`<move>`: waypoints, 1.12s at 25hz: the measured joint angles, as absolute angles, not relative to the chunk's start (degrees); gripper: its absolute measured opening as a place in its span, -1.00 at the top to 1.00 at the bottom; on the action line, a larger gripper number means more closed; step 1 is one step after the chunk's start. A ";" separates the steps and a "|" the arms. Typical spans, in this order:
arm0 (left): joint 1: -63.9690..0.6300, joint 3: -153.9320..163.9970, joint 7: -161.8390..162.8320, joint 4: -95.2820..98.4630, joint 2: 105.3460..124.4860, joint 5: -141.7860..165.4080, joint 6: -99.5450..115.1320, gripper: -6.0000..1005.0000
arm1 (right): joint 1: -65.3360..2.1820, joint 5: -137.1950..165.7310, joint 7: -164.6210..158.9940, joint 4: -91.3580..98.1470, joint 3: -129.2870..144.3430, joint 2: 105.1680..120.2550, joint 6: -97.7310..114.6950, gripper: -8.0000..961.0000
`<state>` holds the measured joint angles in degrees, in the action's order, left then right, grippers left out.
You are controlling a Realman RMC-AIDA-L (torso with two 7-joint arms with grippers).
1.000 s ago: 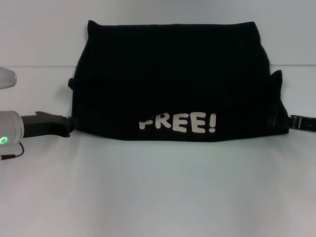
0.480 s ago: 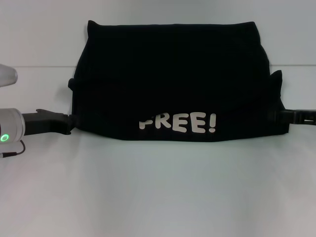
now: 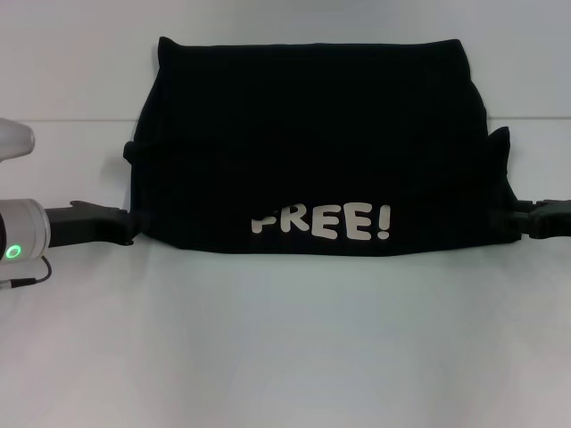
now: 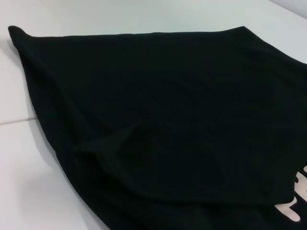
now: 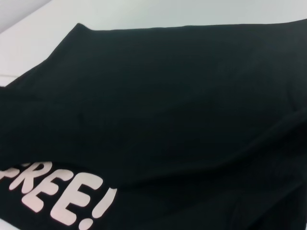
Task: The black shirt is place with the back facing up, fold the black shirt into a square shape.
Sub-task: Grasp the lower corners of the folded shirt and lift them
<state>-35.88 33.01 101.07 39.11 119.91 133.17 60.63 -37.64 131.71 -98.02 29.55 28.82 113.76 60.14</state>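
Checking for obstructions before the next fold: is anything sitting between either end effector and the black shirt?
Nothing visible. The left end effector and right end effector each meet a side edge of the soft black fabric shirt.

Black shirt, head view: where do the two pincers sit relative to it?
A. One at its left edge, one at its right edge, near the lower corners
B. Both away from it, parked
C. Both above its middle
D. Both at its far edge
A: the left pincer meets the black shirt at its left edge and the right pincer at its right edge, both low near the printed fold.
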 joint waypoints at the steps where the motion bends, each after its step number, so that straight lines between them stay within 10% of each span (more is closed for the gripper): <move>1: -35.90 33.02 101.07 39.10 119.92 133.16 60.63 0.99 | -37.64 131.71 -97.62 29.50 28.86 113.88 59.96 -0.19; 18: -36.01 33.08 101.16 39.11 119.88 133.15 60.55 0.99 | -36.64 130.76 -96.77 27.94 31.16 113.73 60.16 0.17; 28: -35.11 32.61 103.44 41.05 119.90 133.15 63.52 0.99 | -33.85 128.85 -95.46 28.66 27.98 112.59 66.04 0.99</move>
